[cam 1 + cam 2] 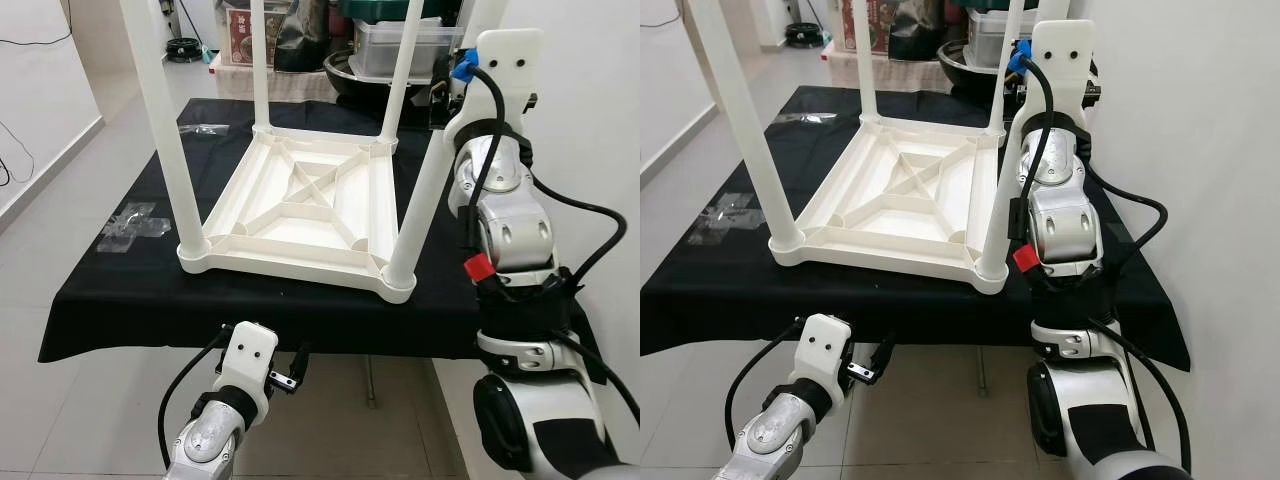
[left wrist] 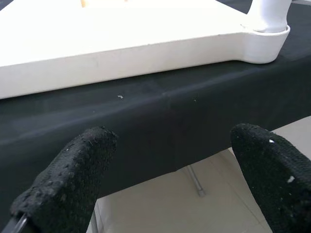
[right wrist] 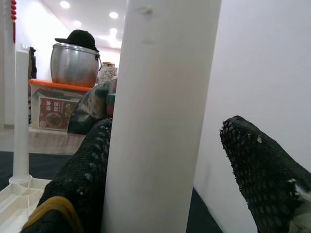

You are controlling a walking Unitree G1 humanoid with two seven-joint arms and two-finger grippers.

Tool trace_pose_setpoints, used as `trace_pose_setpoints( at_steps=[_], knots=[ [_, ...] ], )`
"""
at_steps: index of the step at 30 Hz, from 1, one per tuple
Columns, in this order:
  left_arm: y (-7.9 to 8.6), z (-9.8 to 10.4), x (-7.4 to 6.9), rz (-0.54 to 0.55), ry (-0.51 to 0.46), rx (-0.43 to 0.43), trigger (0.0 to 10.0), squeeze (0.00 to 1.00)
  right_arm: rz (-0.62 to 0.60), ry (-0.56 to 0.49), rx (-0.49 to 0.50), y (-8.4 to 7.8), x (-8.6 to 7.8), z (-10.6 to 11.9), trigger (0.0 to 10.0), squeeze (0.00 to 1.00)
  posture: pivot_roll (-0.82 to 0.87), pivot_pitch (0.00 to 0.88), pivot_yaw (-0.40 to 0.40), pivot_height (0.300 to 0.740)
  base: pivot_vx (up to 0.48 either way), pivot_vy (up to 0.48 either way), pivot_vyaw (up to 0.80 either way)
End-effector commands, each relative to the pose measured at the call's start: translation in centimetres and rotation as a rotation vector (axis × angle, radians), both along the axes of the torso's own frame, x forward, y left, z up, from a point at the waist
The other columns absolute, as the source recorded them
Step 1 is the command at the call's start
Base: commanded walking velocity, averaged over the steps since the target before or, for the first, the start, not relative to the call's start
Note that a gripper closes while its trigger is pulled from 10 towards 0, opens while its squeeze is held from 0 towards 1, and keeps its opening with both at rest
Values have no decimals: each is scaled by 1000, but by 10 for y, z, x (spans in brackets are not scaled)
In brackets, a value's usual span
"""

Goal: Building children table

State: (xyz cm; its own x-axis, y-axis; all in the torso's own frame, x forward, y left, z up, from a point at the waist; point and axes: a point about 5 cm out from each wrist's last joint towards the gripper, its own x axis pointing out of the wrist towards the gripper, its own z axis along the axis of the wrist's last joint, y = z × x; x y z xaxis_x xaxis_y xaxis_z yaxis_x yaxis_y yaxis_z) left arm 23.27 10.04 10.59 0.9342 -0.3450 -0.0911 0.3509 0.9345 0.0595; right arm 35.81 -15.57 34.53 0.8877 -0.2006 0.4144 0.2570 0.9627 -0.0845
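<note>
Table leg (image 3: 160,116) between right gripper (image 3: 170,165) fingers

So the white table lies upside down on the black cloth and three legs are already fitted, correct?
Not three: the left eye view shows four legs standing in the corners of the upside-down table on the black cloth.

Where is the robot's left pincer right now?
The left pincer hangs low on the robot's left, just in front of the near edge of the black cloth, fingers open, in front of the upturned white table.
</note>
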Motion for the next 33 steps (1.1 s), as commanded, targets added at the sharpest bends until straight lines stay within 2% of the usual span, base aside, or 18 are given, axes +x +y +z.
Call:
trace_pose_setpoints(
  at_steps=[1, 5, 6, 8, 11, 16, 18, 19, 21, 24, 27, 28, 29, 30, 31, 32, 33],
  knots=[
    [-1, 0, -2, -4, 9, -10, 10000, 0, -62, 39, 23, -20, 3, -10, 10000, 0, 78, 44, -80, 740, 0, 0, 0],
    [-1, 1, -2, -4, 7, -10, 10000, 0, -95, 55, 27, -29, 5, -11, 10000, 0, 78, 43, -80, 740, 0, 0, 0],
    [-1, 0, -2, -5, 9, -11, 10000, 0, -125, 44, 31, -38, 6, -6, 10000, 0, 78, 45, -81, 740, 0, 0, 0],
    [-2, 0, -2, -7, 12, -11, 10000, 0, -146, 32, 33, -43, 7, -2, 10000, 0, 78, 45, -81, 740, 0, 0, 0],
    [-1, 0, -1, -7, 12, -13, 10000, 0, -149, 20, 35, -45, 8, 3, 10000, 0, 76, 54, -78, 740, 0, 0, 0],
    [0, 1, 0, -3, 15, -11, 10000, 0, -65, -20, 44, -32, 7, 11, 10000, 0, 74, 58, -80, 740, 0, 0, 0],
    [0, 0, 1, -2, 19, -10, 10000, 0, 37, -8, 31, -16, 7, 8, 10000, 0, 72, 58, -80, 740, 0, 0, 0],
    [0, 0, 1, -2, 19, -10, 10000, 0, 37, -8, 31, -16, 7, 8, 10000, 0, 72, 58, -80, 740, 0, 0, 0],
    [0, 0, 1, -5, 17, -8, 10000, 0, 96, 41, 15, -4, 8, -8, 10000, 0, 73, 56, -77, 740, 0, 0, 0],
    [1, 2, 1, 2, 4, -6, 10000, 0, 110, 83, 33, -2, 8, -19, 10000, 0, 76, 49, -81, 740, 0, 0, 0],
    [1, 3, 1, 6, 2, -8, 10000, 0, 107, 90, 36, -2, 9, -21, 10000, 0, 76, 49, -81, 740, 0, 0, 0],
    [3, 11, 5, -4, -33, -4, 10000, 0, 109, 95, 46, -2, 9, -23, 10000, 0, 75, 47, -80, 740, 0, 0, 0],
    [5, 25, 15, -16, -82, -12, 10000, 0, 109, 97, 50, -2, 9, -24, 10000, 0, 87, 40, -81, 740, 0, 0, 0],
    [5, 25, 15, -16, -82, -12, 10000, 0, 109, 97, 50, -2, 9, -24, 10000, 0, 87, 40, -81, 740, 0, 0, 0],
    [8, 40, 27, -43, -136, -12, 10000, 0, 113, 97, 58, -1, 9, -25, 10000, 0, 89, 35, -75, 740, 0, 0, 0],
    [12, 60, 44, -86, -203, -6, 10000, 0, 119, 99, 65, 2, 9, -26, 10000, 0, 85, 31, -71, 740, 0, 0, 0],
    [15, 66, 51, -102, -223, 2, 10000, 0, 123, 102, 67, 3, 9, -27, 10000, 0, 86, 31, -70, 740, 0, 0, 0]
  ],
)
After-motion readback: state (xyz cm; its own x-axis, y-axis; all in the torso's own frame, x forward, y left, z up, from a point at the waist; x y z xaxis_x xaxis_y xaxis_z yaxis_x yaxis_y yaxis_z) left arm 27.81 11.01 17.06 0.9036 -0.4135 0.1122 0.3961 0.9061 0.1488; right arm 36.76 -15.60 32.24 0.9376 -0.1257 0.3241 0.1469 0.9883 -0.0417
